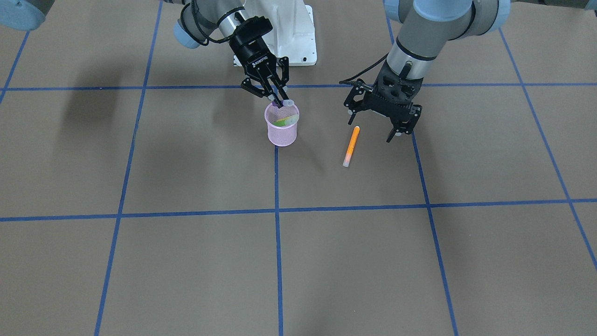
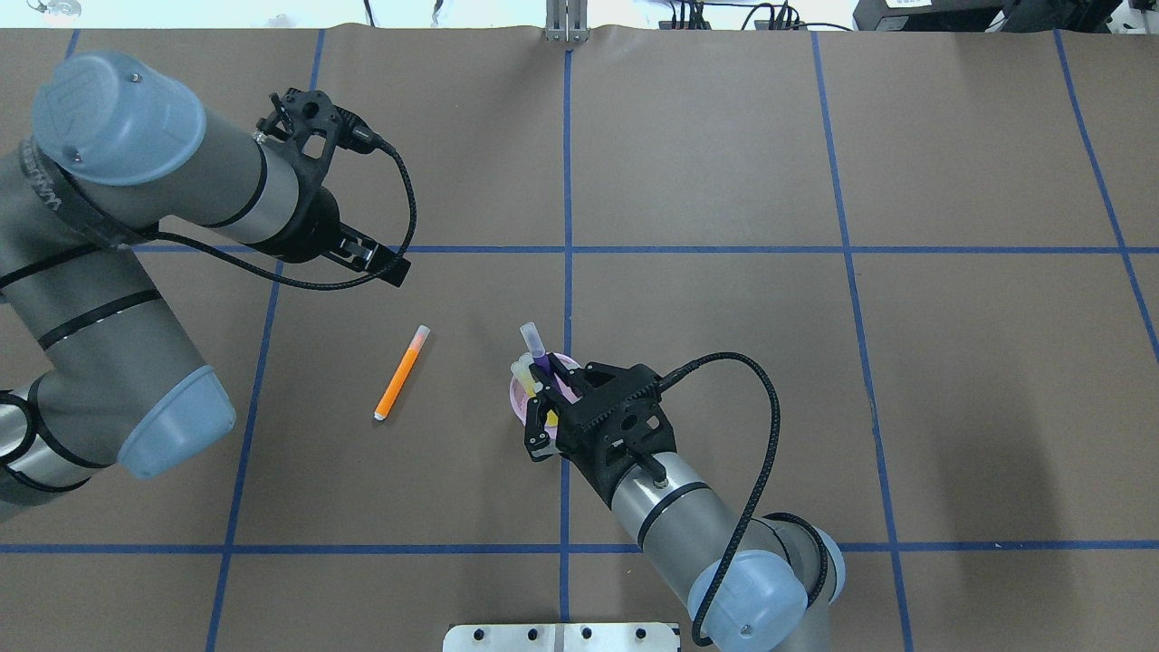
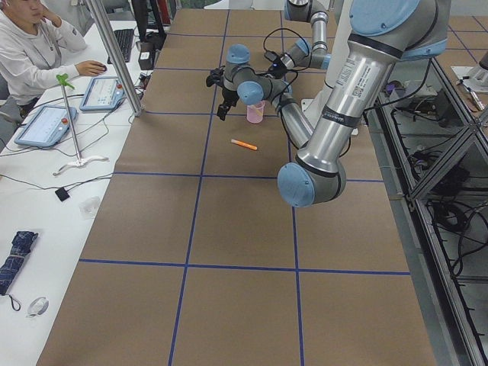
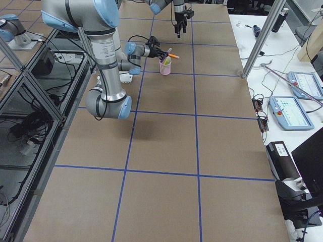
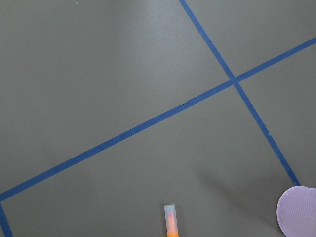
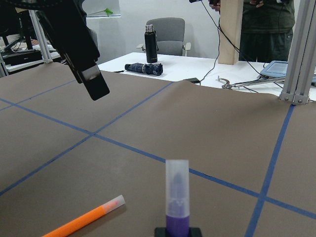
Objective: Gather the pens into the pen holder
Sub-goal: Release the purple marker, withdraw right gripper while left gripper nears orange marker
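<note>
Exterior front-facing: orange pen point(image 1: 351, 146) near left tool point(image 1: 371, 129)

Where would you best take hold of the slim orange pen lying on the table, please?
I would grip the slim orange pen at mid-barrel, coming straight down with the open left gripper, jaws closing across its width. It lies flat on the brown table, clear on both sides, so nothing fits under it.

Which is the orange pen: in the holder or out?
Out. The orange pen lies flat on the table, apart from the pen holder.
</note>
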`<action>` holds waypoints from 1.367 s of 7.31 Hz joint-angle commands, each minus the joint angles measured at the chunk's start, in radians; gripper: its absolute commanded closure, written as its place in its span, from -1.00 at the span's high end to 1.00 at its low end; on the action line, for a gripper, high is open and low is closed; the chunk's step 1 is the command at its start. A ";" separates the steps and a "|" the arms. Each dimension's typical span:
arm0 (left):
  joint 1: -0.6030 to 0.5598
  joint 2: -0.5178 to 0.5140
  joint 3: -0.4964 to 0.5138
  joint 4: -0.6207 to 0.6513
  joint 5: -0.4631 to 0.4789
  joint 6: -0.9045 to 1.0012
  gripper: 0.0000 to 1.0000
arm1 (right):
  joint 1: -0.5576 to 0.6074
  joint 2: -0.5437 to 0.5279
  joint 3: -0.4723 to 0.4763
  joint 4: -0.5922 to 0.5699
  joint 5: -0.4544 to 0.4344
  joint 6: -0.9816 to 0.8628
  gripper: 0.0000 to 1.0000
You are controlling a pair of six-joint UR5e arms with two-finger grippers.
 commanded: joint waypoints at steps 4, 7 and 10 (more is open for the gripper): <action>0.003 0.000 0.002 -0.002 0.005 -0.012 0.99 | 0.033 0.018 0.005 -0.004 0.040 0.005 0.98; 0.024 -0.003 0.057 -0.008 0.008 -0.014 1.00 | 0.252 0.017 0.013 -0.175 0.360 0.157 0.98; 0.124 -0.005 0.109 -0.012 0.128 -0.147 1.00 | 0.562 0.004 0.101 -0.556 0.835 0.247 0.98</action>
